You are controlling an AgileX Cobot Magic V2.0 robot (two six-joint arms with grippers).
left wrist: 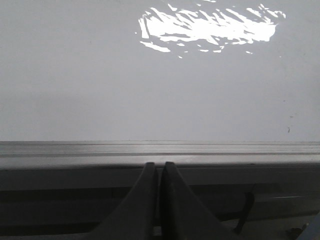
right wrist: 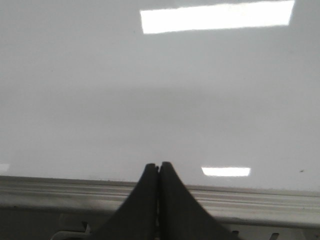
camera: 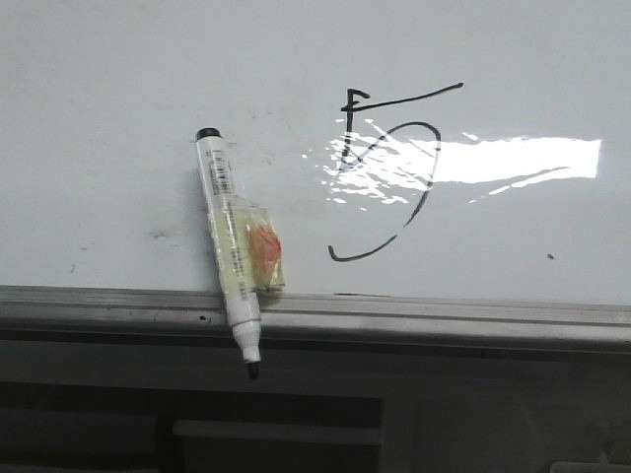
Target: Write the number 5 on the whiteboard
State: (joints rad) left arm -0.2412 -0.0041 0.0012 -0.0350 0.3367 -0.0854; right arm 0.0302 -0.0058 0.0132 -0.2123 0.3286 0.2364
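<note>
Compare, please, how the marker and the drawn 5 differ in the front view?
The marker is a solid white object; the 5 is a thin black line. The marker leans over the ledge, tip below it; the 5 sits wholly on the whiteboard. Glare crosses the 5, not the marker. Both look similarly tall.

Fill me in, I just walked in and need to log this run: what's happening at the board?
A black number 5 is already drawn on the whiteboard. Nothing is being handled right now: the marker lies on the board, uncapped, its tip poking past the grey ledge. The left gripper and right gripper are both shut and empty, parked at the ledge.
</note>
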